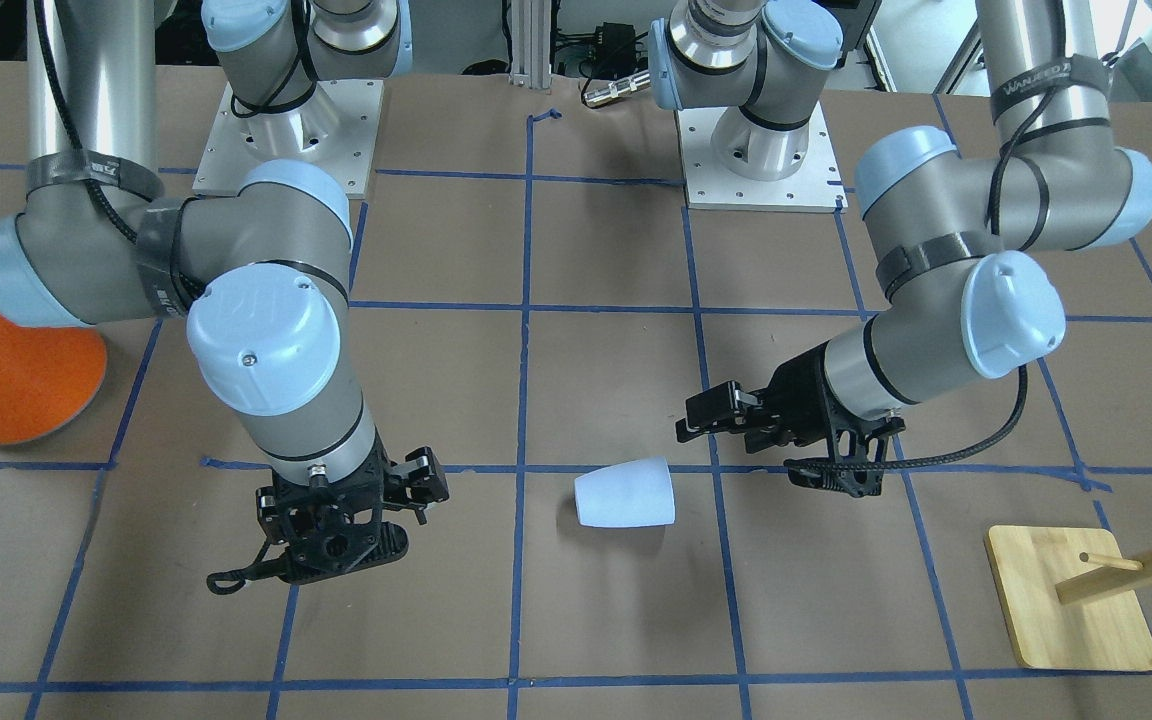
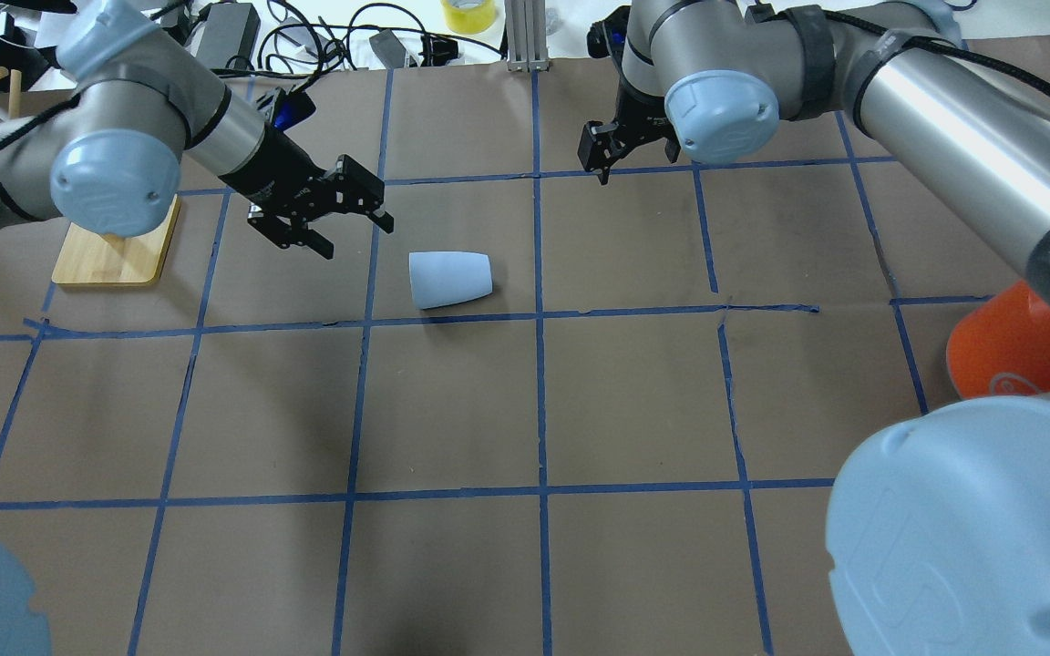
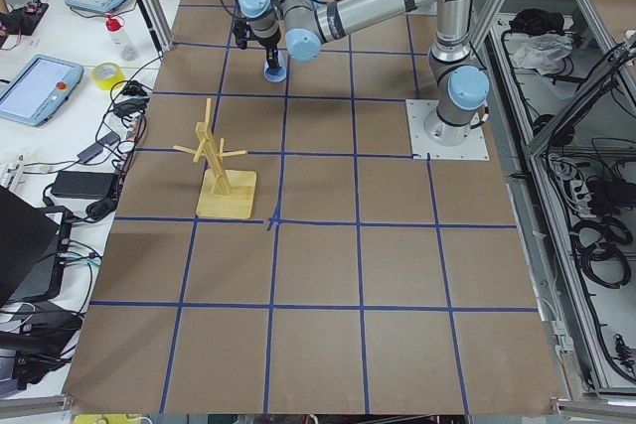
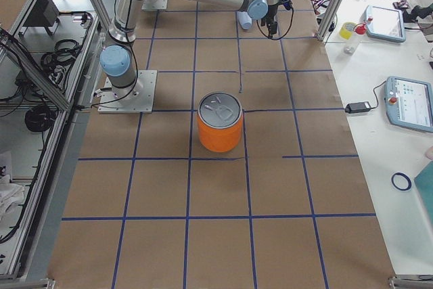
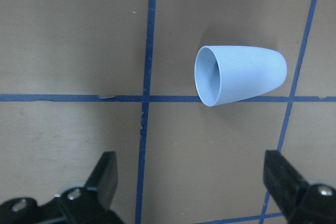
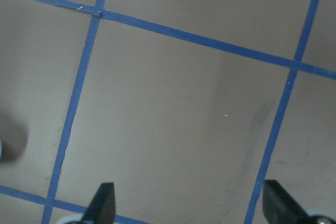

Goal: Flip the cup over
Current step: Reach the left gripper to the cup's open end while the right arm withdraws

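The cup is a small pale blue-white tumbler lying on its side on the brown table, its mouth toward my left gripper. It also shows in the front view and the left wrist view. My left gripper is open and empty, just beyond the cup's mouth end and not touching it; it also shows in the front view and the left wrist view. My right gripper is open and empty over bare table, well off to the cup's other side, with its jaws wide in the right wrist view.
A large orange can with a silver top stands on my right side. A wooden peg stand on a bamboo base stands behind my left arm. Blue tape lines grid the table. Cables and a tape roll lie past the far edge.
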Robot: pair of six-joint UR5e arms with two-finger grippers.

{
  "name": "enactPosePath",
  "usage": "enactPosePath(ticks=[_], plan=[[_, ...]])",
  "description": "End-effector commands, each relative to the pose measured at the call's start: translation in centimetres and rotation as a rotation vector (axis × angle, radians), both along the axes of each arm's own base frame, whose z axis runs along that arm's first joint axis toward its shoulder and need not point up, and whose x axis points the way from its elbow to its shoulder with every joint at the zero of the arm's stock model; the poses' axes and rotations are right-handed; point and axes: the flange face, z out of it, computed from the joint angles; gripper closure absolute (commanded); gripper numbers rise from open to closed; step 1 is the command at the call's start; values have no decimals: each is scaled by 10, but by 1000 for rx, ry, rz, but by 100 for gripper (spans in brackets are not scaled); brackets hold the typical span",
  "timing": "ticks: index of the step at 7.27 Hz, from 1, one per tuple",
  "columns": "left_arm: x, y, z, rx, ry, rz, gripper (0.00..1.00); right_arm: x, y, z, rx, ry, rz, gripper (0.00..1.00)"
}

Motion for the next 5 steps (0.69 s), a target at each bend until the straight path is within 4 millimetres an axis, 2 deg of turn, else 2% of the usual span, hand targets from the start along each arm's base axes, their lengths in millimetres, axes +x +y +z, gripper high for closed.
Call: enactPosePath(ticks=[1,2,3,4,5], plan=[[-9,-3,-53,-27,134,-12,0,-10,3,10,20,-21,-158,0],[-9,-11,-69,-14,148,-23,0,-10,4,15,13,-26,-160,0],[-10,-13,-83,-1,170,-22,6,-9,9,19,11,-25,-160,0],[-15,-14,-90,5,232,-15,31,-16,15,21,23,-8,-170,0],[-18,-16,-96,15,281,-3,56,-11,19,25,17,-16,-162,0]])
